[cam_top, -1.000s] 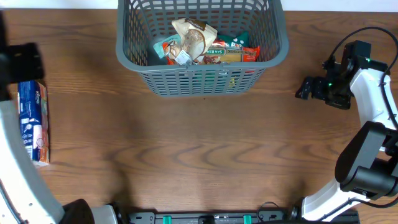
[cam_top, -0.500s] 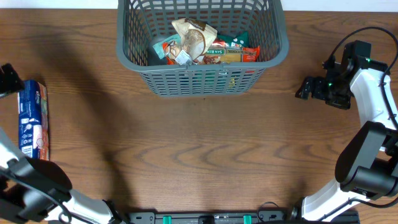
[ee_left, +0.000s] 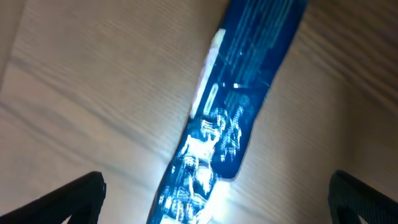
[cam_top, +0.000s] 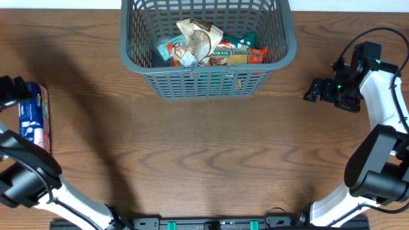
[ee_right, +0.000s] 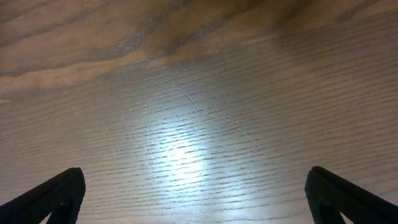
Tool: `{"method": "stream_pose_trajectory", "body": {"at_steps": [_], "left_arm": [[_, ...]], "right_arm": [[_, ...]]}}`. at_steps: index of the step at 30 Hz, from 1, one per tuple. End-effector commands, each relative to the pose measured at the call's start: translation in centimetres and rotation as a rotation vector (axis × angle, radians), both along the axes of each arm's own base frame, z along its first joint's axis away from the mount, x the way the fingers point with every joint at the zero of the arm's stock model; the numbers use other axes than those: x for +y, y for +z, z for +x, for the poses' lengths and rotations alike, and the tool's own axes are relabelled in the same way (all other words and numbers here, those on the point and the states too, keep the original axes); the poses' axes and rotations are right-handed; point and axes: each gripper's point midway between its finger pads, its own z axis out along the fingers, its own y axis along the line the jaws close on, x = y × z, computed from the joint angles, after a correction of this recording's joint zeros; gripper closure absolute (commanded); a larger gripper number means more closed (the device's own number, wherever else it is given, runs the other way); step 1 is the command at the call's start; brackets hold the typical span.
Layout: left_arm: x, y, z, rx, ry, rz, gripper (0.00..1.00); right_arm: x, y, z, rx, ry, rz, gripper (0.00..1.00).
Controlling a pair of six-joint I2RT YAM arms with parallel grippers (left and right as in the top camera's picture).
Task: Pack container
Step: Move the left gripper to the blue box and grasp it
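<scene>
Left wrist view blurred, glare on wood; overhead sharp.

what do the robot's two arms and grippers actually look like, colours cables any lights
Both arms have glossy white tubular links joined by bulky black joint housings. The right arm carries a thin black cable looping above its wrist and a small green light beside its black right gripper. The left arm ends in a matching black left gripper. Their fingertips look dark and wedge-shaped.
</scene>
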Motion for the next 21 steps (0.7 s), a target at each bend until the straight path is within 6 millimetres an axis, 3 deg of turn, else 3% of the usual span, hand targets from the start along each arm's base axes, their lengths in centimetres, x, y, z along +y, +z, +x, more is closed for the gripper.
{"method": "stream_pose_trajectory", "body": {"at_steps": [1, 12, 21], "left_arm": [[-0.1, -3.0, -0.4, 0.038, -0.043, -0.024, 0.01], [-0.9, -10.3, -1.3, 0.053, -0.115, -0.017, 0.01], [-1.4, -12.7, -1.3, 0.02, -0.131, -0.018, 0.01]], "right_arm": [[0.2, 0.0, 0.0, 0.0, 0.013, 0.0, 0.01], [0.3, -0.1, -0.4, 0.017, 0.013, 0.006, 0.01], [0.5, -0.1, -1.0, 0.043, 0.013, 0.013, 0.01]]}}
